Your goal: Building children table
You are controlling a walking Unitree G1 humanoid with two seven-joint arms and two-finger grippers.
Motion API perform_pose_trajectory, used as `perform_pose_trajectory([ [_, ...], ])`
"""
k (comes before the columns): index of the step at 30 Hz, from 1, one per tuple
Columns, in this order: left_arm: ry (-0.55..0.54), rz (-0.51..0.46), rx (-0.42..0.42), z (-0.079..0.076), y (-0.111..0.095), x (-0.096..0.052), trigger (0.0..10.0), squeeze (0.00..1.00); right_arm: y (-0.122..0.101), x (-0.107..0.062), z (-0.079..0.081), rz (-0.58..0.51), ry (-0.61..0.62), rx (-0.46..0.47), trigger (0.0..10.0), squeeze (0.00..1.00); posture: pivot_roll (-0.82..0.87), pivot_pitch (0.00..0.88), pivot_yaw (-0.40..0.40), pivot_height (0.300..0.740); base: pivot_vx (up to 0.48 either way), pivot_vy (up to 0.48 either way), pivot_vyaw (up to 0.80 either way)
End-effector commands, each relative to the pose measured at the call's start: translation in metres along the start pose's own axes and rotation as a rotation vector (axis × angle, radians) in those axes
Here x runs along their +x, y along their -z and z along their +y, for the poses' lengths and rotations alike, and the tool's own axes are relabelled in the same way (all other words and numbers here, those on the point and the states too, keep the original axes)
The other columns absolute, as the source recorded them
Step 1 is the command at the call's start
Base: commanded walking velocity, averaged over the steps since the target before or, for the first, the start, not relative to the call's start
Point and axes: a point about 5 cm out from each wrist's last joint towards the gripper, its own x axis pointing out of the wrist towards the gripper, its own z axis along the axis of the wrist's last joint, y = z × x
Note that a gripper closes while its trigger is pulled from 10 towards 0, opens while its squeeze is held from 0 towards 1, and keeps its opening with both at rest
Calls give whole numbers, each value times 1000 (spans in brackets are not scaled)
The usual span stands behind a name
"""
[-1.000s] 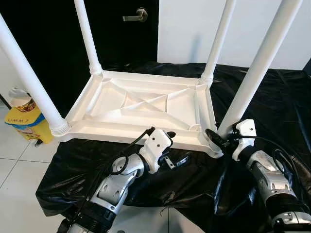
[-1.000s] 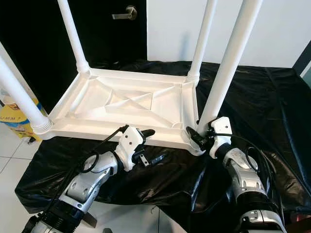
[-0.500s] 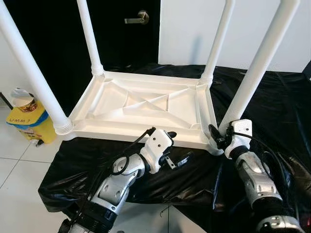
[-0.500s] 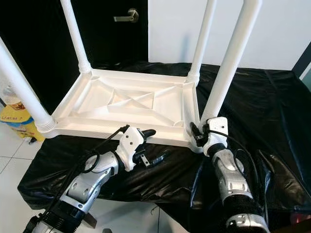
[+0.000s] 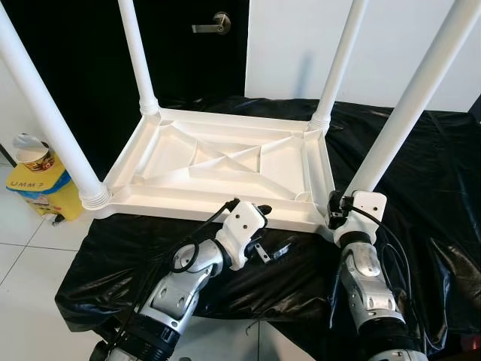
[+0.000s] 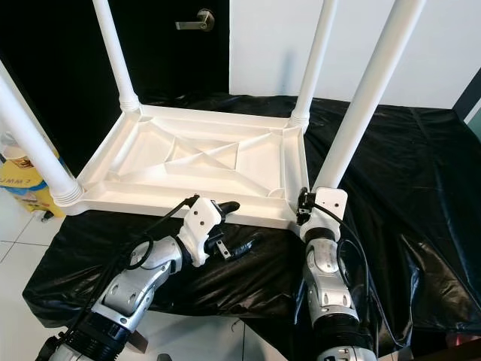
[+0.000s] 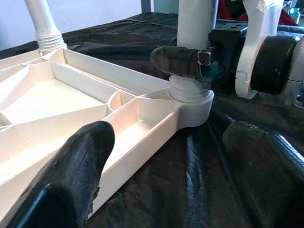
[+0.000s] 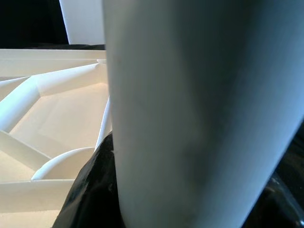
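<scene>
Right hand [image 5: 336,213] grips the near-right table leg [image 5: 409,104] at its base; left hand [image 5: 272,235] hovers open beside the tabletop [image 5: 218,162].

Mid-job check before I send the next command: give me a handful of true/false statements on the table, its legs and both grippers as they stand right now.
1. The white table lies upside down on the black sheet, legs pointing up. True.
2. The right gripper is closed around the base of the near right leg. True.
3. Only three legs are fitted in their sockets. False: all four corners carry a leg.
4. The left gripper is clamped on the table's near rim. False: its fingers are open, just in front of the rim, holding nothing.
5. A yellow container stands on the floor to the robot's left. True.
</scene>
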Motion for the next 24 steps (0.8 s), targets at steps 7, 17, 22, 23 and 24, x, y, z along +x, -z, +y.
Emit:
perform_pose_trajectory([
  [7, -9, 10, 9, -1, 1, -2, 10000, 0, 17, -11, 6, 79, -44, -20, 10000, 0, 22, 0, -63, 740, 0, 0, 0],
  [17, -7, 12, 11, 0, 1, -3, 10000, 0, 5, -10, 3, -3, -111, 15, 10000, 1000, 20, 0, -57, 740, 0, 0, 0],
  [22, -1, 18, 13, 0, 1, -3, 10000, 0, -5, -7, -13, -54, -322, 19, 10000, 1000, 9, 0, -36, 740, 0, 0, 0],
  [23, 1, 24, 15, 1, 2, -4, 10000, 0, -7, -7, -16, -53, -412, 9, 10000, 1000, 1, 0, -26, 740, 0, 0, 0],
  [24, 3, 32, 17, 1, 3, -4, 10000, 0, -8, -8, -17, -45, -490, -2, 10000, 1000, -2, 0, -21, 740, 0, 0, 0],
])
